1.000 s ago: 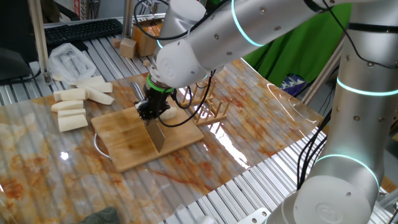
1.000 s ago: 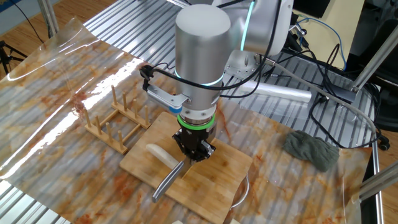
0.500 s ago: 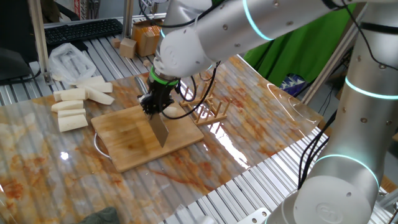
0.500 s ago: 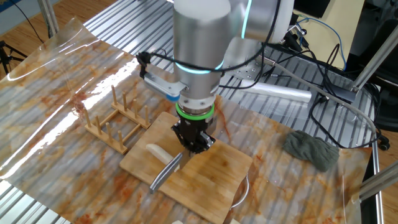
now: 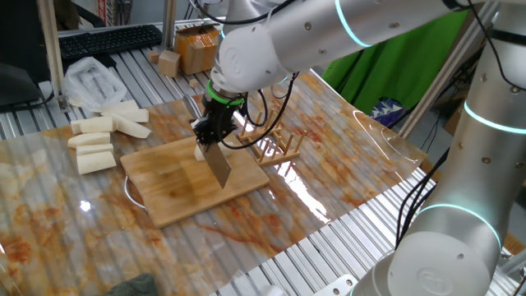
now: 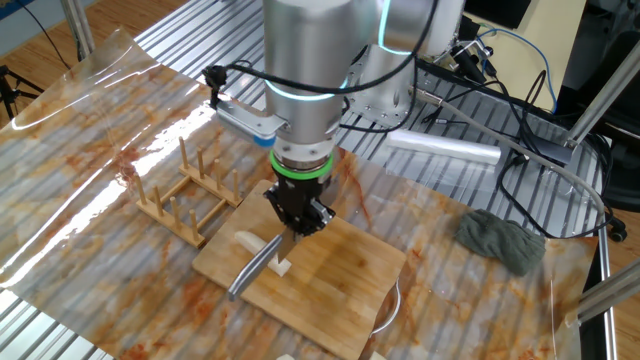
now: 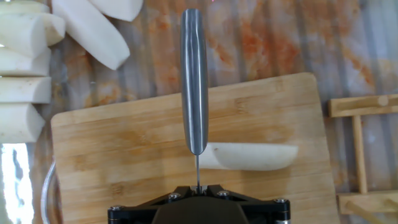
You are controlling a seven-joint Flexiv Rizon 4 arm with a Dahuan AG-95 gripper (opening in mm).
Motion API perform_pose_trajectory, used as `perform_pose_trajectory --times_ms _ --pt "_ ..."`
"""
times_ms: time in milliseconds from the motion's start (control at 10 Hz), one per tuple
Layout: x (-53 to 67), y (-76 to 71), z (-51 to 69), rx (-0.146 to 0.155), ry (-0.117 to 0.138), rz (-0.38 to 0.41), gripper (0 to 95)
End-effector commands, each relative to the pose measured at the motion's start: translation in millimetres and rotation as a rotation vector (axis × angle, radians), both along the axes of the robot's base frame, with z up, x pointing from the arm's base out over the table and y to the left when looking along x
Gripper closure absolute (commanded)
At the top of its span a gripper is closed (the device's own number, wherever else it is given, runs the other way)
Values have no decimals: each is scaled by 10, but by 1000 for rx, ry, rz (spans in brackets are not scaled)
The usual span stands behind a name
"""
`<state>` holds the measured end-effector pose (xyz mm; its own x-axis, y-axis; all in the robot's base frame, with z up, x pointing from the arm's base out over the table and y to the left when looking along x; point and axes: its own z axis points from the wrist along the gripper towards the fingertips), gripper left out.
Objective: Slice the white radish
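One fixed view: pincer [image 5: 213, 136] clamped on knife [image 5: 218, 163], blade clear above cutting board [image 5: 173, 185]. Other fixed view: white radish [image 6: 250, 245] piece lying on board beside blade. Hand view: cut pieces visible beside board; some cutting apparently already done.
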<state>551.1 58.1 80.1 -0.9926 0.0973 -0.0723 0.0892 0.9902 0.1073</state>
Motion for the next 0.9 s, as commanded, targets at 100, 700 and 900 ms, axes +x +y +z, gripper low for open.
perform_pose_trajectory --times_ms 100,700,900 --pt "23 -11 -21 1 -2 2 950" --pt "99 -12 -26 -26 -1 30 950" --pt "111 -9 -50 -26 -1 28 950"
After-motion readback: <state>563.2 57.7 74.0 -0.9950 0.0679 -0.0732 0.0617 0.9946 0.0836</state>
